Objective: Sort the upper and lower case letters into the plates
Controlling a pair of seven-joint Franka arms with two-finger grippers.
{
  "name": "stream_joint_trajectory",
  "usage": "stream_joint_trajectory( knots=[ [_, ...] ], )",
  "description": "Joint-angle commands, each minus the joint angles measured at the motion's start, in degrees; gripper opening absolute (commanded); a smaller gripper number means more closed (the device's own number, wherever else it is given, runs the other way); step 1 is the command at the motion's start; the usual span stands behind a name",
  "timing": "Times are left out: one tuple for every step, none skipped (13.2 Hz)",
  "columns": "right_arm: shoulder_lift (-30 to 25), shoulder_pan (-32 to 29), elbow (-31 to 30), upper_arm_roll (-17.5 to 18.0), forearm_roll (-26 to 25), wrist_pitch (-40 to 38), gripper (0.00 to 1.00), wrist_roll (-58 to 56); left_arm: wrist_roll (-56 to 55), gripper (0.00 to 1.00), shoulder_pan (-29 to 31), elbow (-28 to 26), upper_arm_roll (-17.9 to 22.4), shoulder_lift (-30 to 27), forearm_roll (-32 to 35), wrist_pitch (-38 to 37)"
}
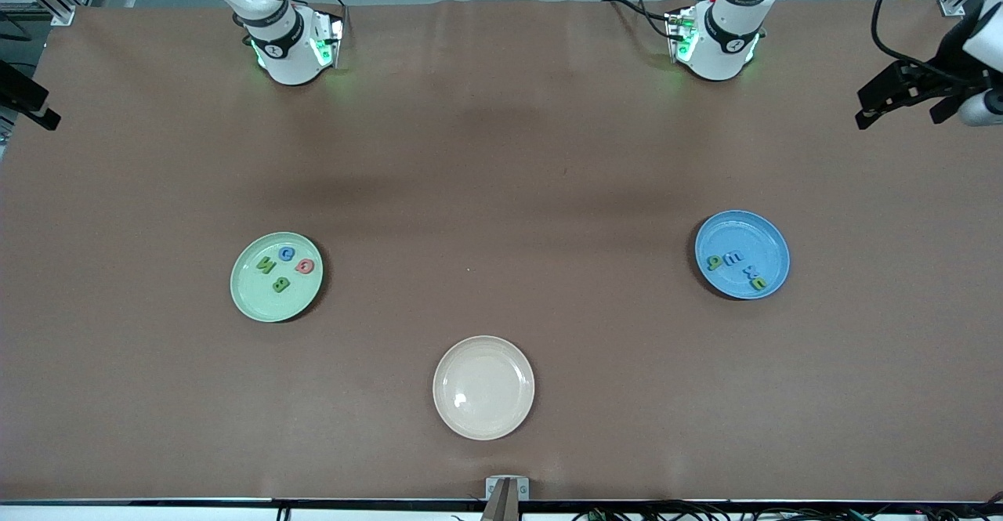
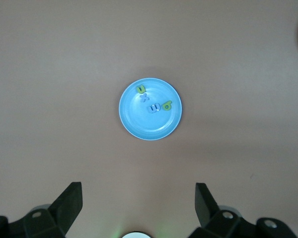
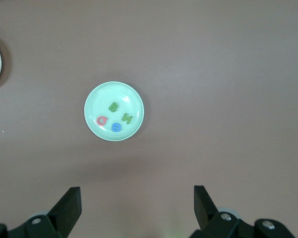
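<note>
The mint green plate (image 1: 251, 295) lies toward the right arm's end of the table and holds several letters: a green B (image 1: 280, 284), a green M (image 1: 265, 264), a blue one (image 1: 287, 253) and a red one (image 1: 304, 265). The sky blue plate (image 1: 740, 227), toward the left arm's end, holds a green g (image 1: 715, 262), a blue m (image 1: 734, 259), a blue x (image 1: 748, 273) and another green letter (image 1: 758, 283). My left gripper (image 2: 138, 191) hangs open high above the table, looking down on the blue plate (image 2: 154, 130). My right gripper (image 3: 137, 193) hangs open above the table near the mint plate (image 3: 114, 90). Both are empty.
A cream-beige plate (image 1: 483, 387) with nothing on it sits nearest the front camera, midway between the two ends. The arm bases (image 1: 290, 43) (image 1: 717, 39) stand along the table's back edge. A black device (image 1: 909, 90) juts in at the left arm's end.
</note>
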Motion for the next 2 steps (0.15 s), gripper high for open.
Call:
stream_joint_trajectory(
  knots=[
    [1.97,0.2,1.19,-0.19,1.23,-0.68,1.0,-0.02,0.01,1.0,-0.06,0.71,-0.35,0.43,0.18,-0.78],
    [2.23,-0.06,1.01,-0.27,1.31,-0.86,1.0,0.07,0.1,1.0,0.03,0.71,-0.35,0.43,0.09,-0.78]
  ],
)
